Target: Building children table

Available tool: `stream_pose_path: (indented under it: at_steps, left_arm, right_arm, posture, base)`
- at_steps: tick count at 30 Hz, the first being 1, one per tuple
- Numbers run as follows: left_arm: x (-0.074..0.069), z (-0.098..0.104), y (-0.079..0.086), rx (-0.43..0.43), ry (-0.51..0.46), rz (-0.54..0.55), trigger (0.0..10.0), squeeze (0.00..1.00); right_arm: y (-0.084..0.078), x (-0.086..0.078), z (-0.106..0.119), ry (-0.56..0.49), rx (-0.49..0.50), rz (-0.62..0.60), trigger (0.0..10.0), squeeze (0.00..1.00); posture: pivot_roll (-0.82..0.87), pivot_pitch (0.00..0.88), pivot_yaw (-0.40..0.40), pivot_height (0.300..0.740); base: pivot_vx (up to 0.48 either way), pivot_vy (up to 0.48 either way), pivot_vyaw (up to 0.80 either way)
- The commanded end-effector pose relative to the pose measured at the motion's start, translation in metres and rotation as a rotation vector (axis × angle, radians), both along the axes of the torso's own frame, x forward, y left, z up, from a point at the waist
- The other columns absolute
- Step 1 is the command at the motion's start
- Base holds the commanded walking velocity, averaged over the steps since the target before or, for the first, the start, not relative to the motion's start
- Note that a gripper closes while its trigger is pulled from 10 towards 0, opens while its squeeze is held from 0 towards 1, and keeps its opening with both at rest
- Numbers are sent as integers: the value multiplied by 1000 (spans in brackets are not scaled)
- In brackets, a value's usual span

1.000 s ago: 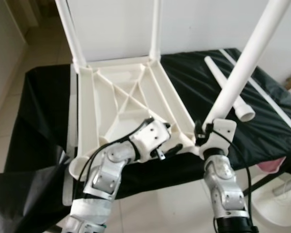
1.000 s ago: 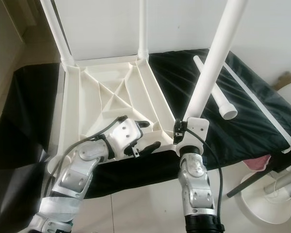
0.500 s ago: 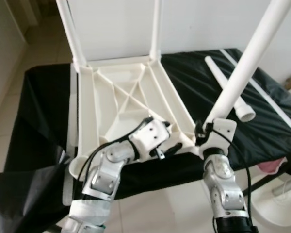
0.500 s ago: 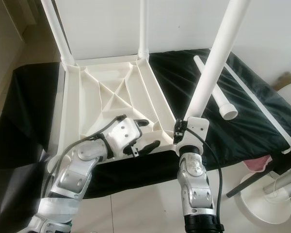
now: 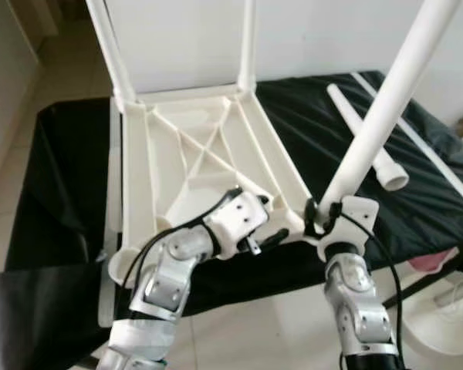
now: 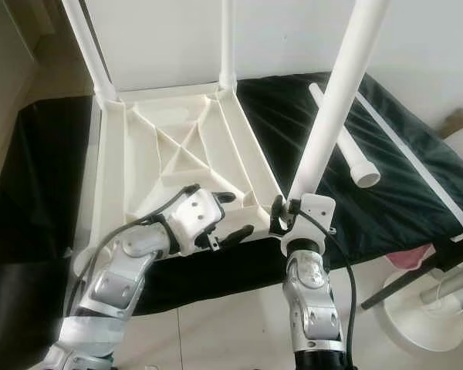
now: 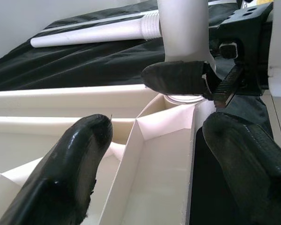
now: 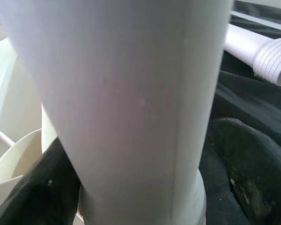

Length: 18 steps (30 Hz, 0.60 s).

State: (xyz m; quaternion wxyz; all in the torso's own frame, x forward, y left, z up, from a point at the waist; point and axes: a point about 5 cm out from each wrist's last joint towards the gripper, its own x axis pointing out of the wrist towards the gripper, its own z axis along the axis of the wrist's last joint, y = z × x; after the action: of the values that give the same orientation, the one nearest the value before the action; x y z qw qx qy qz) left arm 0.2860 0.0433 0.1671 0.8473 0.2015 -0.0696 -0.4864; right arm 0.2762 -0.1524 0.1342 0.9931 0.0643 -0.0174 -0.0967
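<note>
right gripper (image 6: 282,218) open around table leg (image 6: 333,108) at corner socket | left gripper (image 6: 233,216) wide astride tabletop (image 6: 139,154) rim

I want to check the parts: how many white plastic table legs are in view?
4: two legs stand in the far corners of the upturned white plastic tabletop, one is in the open right claw at the near corner, one lies on the black cloth.

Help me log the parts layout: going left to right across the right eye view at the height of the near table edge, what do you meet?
Left claw on the upturned tabletop → right claw open around the leg → loose leg on the black cloth.
</note>
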Motion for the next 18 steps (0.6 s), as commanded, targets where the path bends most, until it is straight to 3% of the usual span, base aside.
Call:
stream_pose_path:
  at_steps: [1, 2, 7, 18]
  left_arm:
    - [3, 2, 2, -33, -28, 102, 10000, 0]
    - [4, 3, 2, -34, -32, 100, 10000, 0]
    - [2, 6, 2, -50, -59, 87, 10000, 0]
    - [3, 5, -1, -32, -45, 81, 10000, 0]
  right_arm:
    - [3, -3, -3, 15, 49, 13, 10000, 1000]
    - [4, -3, -2, 9, 44, 66, 10000, 0]
    - [-2, -2, 2, 3, 9, 196, 10000, 0]
    - [-19, 8, 11, -18, -220, 455, 10000, 0]
  posture:
    - [-19, 78, -27, 740]
    - [-22, 75, -24, 740]
    - [-24, 74, -25, 740]
    - [-23, 59, -23, 740]
  base:
    - [0, 0, 0]
    - [0, 0, 0]
    - [0, 0, 0]
    - [0, 0, 0]
